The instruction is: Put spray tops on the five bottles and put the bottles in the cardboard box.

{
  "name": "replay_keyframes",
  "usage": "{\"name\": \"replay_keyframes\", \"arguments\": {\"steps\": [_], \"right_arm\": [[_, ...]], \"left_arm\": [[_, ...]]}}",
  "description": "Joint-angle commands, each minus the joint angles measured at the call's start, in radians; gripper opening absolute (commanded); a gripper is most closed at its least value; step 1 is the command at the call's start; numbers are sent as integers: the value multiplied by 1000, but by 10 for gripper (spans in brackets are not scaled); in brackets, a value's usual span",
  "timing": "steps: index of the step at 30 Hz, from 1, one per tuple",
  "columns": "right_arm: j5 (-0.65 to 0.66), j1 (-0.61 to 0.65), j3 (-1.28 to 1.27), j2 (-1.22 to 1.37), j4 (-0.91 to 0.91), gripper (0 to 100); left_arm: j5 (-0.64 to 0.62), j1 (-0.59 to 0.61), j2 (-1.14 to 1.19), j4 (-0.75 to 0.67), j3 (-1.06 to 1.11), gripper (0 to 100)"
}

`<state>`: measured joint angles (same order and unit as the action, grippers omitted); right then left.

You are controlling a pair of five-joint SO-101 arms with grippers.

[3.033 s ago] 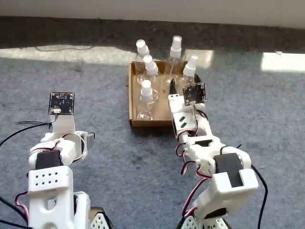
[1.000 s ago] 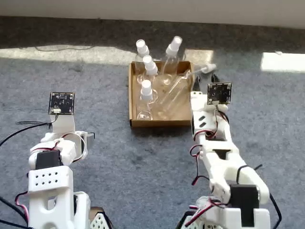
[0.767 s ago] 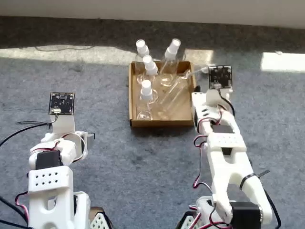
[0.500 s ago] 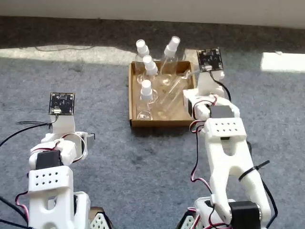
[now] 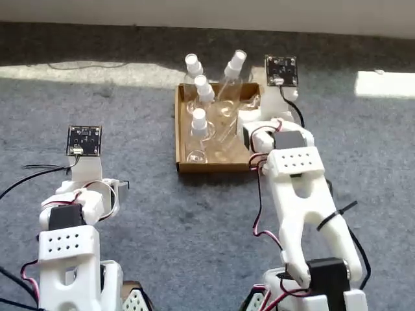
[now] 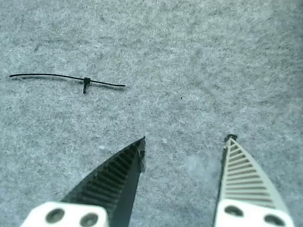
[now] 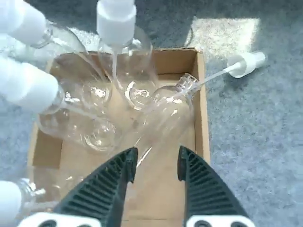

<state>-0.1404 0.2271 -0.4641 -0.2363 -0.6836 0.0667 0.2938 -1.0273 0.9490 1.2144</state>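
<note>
On the grey carpet at the far middle of the table sits the cardboard box, and the right arm stretches forward over its right side. Three bottles with white spray tops stand in a row along the box's left wall; whether the farthest one's base is inside the far wall cannot be told. A fourth capped bottle stands near the far wall and seems to lean a little to the right.

The right wrist view shows the fifth bottle lying on its side on the box floor, its open neck up against the right wall near the far corner. Its spray top rests outside the box on the carpet, just beside that wall — the thin tube runs back across the rim into the neck, so the top is not seated.

The right gripper hangs above the lying bottle's lower half. Its two black fingers are a little apart with nothing pinched between them, and the bottle shows through the gap.

The left arm is drawn back on the near left, well apart from the box. The left gripper points at bare carpet, its dark and pale fingers spread wide and holding nothing. A black cable tie lies on the carpet beyond the fingertips.
</note>
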Motion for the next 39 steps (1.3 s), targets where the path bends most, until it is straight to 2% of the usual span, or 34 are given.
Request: {"name": "replay_keyframes", "arguments": {"steps": [1, 7, 14, 18, 25, 28, 31, 35, 39], "right_arm": [[-60, 10, 111, 51, -5, 107], [-58, 5, 128, 77, -7, 107], [-55, -44, 67, -272, -62, 107], [-57, -27, -36, -349, -16, 107], [-63, 13, -59, -137, 59, 107], [-64, 13, 44, 5, 53, 117], [-68, 13, 136, 125, 22, 170], [-178, 13, 217, 206, 4, 205], [-184, 45, 240, 243, 2, 209]], "left_arm": [[-3, 5, -13, -15, -4, 249], [-3, 4, -13, -15, -4, 249], [-6, 4, -48, -12, -4, 249], [-6, 4, -53, -11, -4, 248], [-5, 4, -56, -15, 24, 248], [-5, 4, -56, -15, 24, 247], [-5, 2, -56, -15, 24, 247], [-5, -24, -56, -15, 27, 247], [-3, -27, -56, -15, 27, 247]]}}
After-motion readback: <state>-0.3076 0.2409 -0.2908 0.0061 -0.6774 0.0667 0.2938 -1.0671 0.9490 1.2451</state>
